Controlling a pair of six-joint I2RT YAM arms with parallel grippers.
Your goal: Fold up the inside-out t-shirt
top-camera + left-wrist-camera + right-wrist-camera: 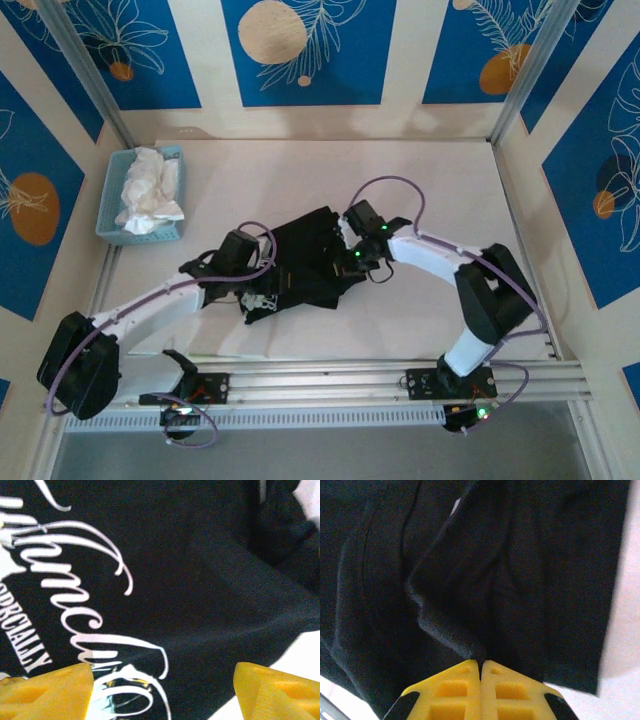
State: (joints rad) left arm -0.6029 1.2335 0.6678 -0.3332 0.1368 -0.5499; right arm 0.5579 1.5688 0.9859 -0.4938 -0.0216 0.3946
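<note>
Sitting in the back-left corner, the blue basket (108, 200) of white cloth (150, 190) is well apart from the inside-out t-shirt (305, 250), which lies bunched mid-table. Bare table (450, 190) lies open behind it and to its right. Over its near-left edge the left gripper (160, 690) hangs with its yellow fingers (50, 690) spread wide, holding nothing. Below it, the white script print (100, 610) is cut off by the frame. The right gripper (481, 680) has its tips pressed together at a raised fold's end; I cannot tell if cloth is nipped.
</note>
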